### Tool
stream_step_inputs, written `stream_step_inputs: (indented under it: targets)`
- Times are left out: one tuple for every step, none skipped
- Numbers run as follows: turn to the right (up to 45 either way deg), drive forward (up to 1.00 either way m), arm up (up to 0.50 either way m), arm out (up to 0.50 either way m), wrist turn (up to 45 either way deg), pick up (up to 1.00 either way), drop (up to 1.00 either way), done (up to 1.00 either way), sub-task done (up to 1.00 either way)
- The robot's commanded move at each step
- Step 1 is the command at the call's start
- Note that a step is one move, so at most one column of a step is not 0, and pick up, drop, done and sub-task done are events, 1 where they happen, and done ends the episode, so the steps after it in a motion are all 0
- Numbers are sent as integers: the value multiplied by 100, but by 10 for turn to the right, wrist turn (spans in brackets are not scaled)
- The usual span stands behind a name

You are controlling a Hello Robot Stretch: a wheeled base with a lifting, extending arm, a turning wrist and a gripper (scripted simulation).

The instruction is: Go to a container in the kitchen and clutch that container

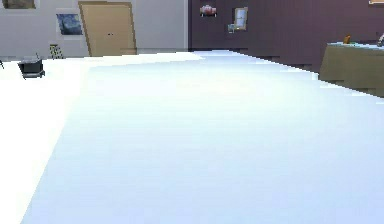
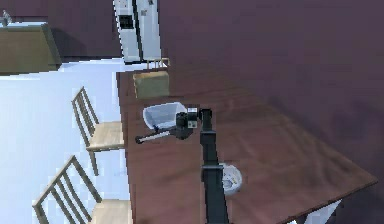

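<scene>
Gripper (image 2: 150, 137) lies right by the pale container (image 2: 163, 112) on the brown desk (image 2: 270, 140); I cannot tell whether it holds anything. I see the container on the desk's far left part, a wooden chair (image 2: 95, 125) just left of the desk, and a white fridge (image 2: 138, 28) far beyond.

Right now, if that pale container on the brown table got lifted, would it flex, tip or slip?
Probably stiff: the container shows straight walls and a crisp rim. It looks shallow and wide, so it should sit steady on the table rather than tip. Its smooth pale sides might be slippery.
</scene>
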Motion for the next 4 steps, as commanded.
stream_step_inputs:
  targets:
    - [0, 0, 0, 0, 0, 100, 0, 0, 0]
    - [0, 0, 10, 0, 0, 0, 0, 0, 0]
    - [0, 0, -10, 0, 0, 0, 0, 0, 0]
    - [0, 0, 10, 0, 0, 0, 0, 0, 0]
